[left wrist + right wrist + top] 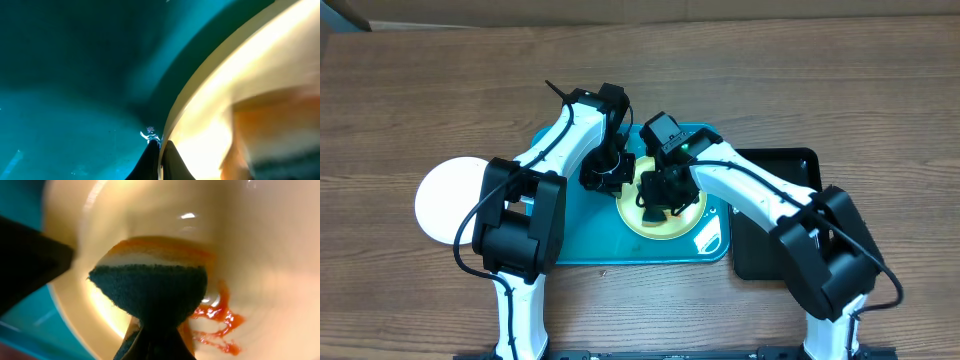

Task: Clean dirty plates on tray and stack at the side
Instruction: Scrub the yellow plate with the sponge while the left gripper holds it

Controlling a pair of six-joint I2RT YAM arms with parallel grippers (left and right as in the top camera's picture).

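Observation:
A cream plate with a pale green rim [672, 222] lies on the teal tray [590, 240]. My left gripper [612, 178] is shut on the plate's left rim; the left wrist view shows its fingers [161, 157] pinching the rim [210, 85]. My right gripper [658, 198] is over the plate, shut on a sponge with a dark green face and orange back [152, 287], which presses on the plate. Orange-red sauce smears [217, 317] lie just right of the sponge. A clean white plate [448, 195] sits on the table left of the tray. A third plate is not in view.
A smaller black tray [760, 255] lies against the teal tray's right side, partly under my right arm. The wooden table [420, 90] surrounds both trays.

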